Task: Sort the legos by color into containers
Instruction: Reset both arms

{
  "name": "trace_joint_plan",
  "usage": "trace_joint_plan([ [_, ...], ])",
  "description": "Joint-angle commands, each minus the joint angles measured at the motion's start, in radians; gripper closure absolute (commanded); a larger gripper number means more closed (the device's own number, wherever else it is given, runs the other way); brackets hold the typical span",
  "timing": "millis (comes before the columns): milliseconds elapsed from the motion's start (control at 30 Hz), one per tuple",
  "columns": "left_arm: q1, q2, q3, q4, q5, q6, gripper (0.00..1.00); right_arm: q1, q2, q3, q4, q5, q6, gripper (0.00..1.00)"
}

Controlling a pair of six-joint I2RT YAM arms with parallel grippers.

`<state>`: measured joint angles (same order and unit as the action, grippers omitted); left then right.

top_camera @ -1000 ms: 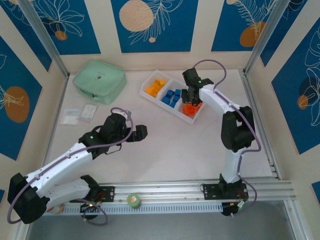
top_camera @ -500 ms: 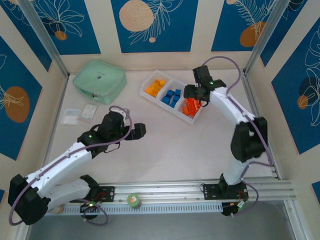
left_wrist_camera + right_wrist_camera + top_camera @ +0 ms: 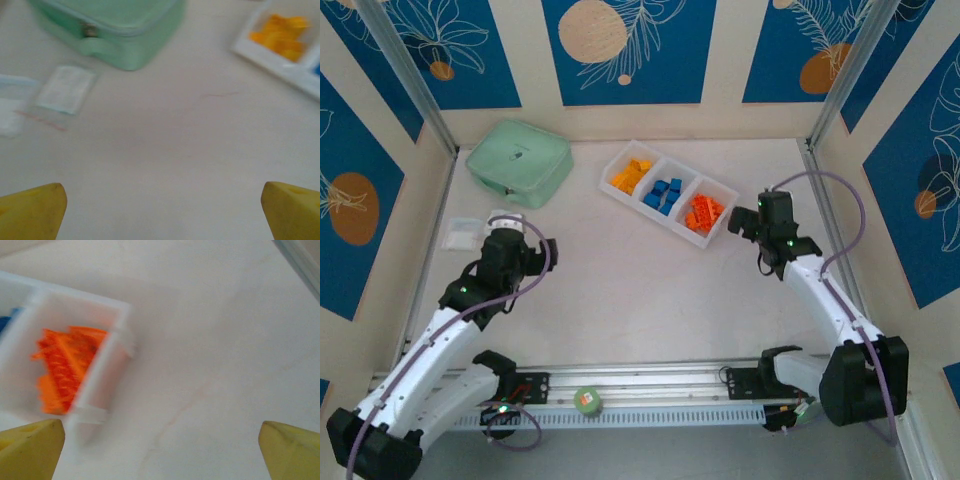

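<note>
Legos sit sorted in the long white tray point(image 3: 724, 222) at the back of the counter point(image 3: 650, 300). The yellow-orange legos point(image 3: 632, 176) fill the left box, the blue legos point(image 3: 665, 193) fill the middle box, and the orange-red legos point(image 3: 703, 214) fill the right box. Every brick I can see is in a box with others of its own color.

What is new is where the arms are. The right gripper point(image 3: 161, 440) is no longer over the orange-red box. It is pulled back and sits just beside the right end of the tray, not touching it. Its jaws are wide open and hold nothing. In the right wrist view the two yellow tips stand far apart with bare counter between them, and the orange-red pile is off to the left.

The left gripper point(image 3: 164, 200) is in a new place too. It is no longer near the middle of the counter. It is drawn back toward the left side, near the small clear packets point(image 3: 65, 90) and not far from the mint-green case point(image 3: 518, 162). Its jaws are wide open as well, with nothing in them.

I think this means the last brick, an orange-red one, is now in its box and the sorting is done. Both arms look like they are going back to rest. If a brick hides under an arm I cannot tell, but nothing looks left to pick up
</note>
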<state>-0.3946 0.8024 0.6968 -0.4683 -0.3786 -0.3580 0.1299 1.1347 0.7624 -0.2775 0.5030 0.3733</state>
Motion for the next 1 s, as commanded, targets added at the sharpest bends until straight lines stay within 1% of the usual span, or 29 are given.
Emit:
trace_joint_plan([
  [0, 0.095, 0.041, -0.105, 0.174, -0.14, 0.149, 0.01, -0.049, 0.02, -0.134, 0.304, 0.026, -0.085, 0.01],
  [100, 0.185, 0.097, -0.177, 0.366, -0.132, 0.212, 0.01, -0.104, 0.108, -0.207, 0.48, -0.044, -0.116, 0.01],
  [167, 0.226, 0.151, -0.249, 0.563, -0.107, 0.273, 0.01, -0.118, 0.171, -0.222, 0.551, -0.082, -0.141, 0.01],
  [233, 0.25, 0.223, -0.325, 0.778, -0.066, 0.323, 0.01, -0.112, 0.216, -0.251, 0.647, -0.1, -0.149, 0.01],
  [300, 0.266, 0.302, -0.386, 0.967, 0.008, 0.359, 0.01, -0.102, 0.229, -0.258, 0.714, -0.143, -0.183, 0.01],
  [367, 0.272, 0.39, -0.431, 1.161, 0.063, 0.372, 0.01, -0.103, 0.245, -0.316, 0.905, -0.203, -0.222, 0.01],
  [400, 0.272, 0.413, -0.424, 1.167, 0.108, 0.377, 0.01, -0.113, 0.256, -0.34, 0.977, -0.234, -0.221, 0.01],
  [433, 0.272, 0.437, -0.41, 1.181, 0.15, 0.381, 0.01, -0.128, 0.27, -0.328, 0.955, -0.269, -0.214, 0.01],
  [500, 0.273, 0.512, -0.408, 1.305, 0.171, 0.373, 0.01, -0.136, 0.326, -0.339, 1.019, -0.32, -0.219, 0.01],
  [533, 0.275, 0.551, -0.402, 1.355, 0.187, 0.395, 0.01, -0.135, 0.366, -0.367, 1.111, -0.36, -0.238, 0.01],
  [567, 0.275, 0.579, -0.384, 1.352, 0.214, 0.414, 0.01, -0.133, 0.4, -0.391, 1.202, -0.398, -0.251, 0.01],
  [600, 0.276, 0.617, -0.378, 1.389, 0.22, 0.427, 0.01, -0.13, 0.394, -0.383, 1.17, -0.395, -0.252, 0.01],
  [633, 0.276, 0.669, -0.375, 1.429, 0.235, 0.429, 0.01, -0.135, 0.379, -0.343, 1.058, -0.392, -0.25, 0.01],
  [667, 0.279, 0.729, -0.375, 1.482, 0.245, 0.432, 0.01, -0.13, 0.392, -0.351, 1.105, -0.383, -0.256, 0.01],
  [700, 0.277, 0.794, -0.377, 1.58, 0.245, 0.449, 0.01, -0.129, 0.393, -0.351, 1.106, -0.38, -0.257, 0.01],
  [733, 0.28, 0.765, -0.37, 1.502, 0.228, 0.431, 0.01, -0.128, 0.383, -0.341, 1.07, -0.378, -0.26, 0.01],
  [767, 0.291, 0.737, -0.336, 1.385, 0.216, 0.403, 0.01, -0.123, 0.392, -0.349, 1.102, -0.373, -0.263, 0.01],
  [833, 0.305, 0.771, -0.331, 1.445, 0.216, 0.395, 0.01, -0.112, 0.384, -0.353, 1.096, -0.356, -0.273, 0.01],
  [867, 0.306, 0.757, -0.329, 1.412, 0.207, 0.383, 0.01, -0.11, 0.389, -0.35, 1.1, -0.358, -0.274, 0.01],
  [933, 0.305, 0.766, -0.337, 1.448, 0.192, 0.388, 0.01, -0.128, 0.387, -0.346, 1.084, -0.397, -0.267, 0.01],
  [967, 0.305, 0.759, -0.339, 1.437, 0.18, 0.377, 0.01, -0.125, 0.386, -0.347, 1.085, -0.391, -0.27, 0.01],
])
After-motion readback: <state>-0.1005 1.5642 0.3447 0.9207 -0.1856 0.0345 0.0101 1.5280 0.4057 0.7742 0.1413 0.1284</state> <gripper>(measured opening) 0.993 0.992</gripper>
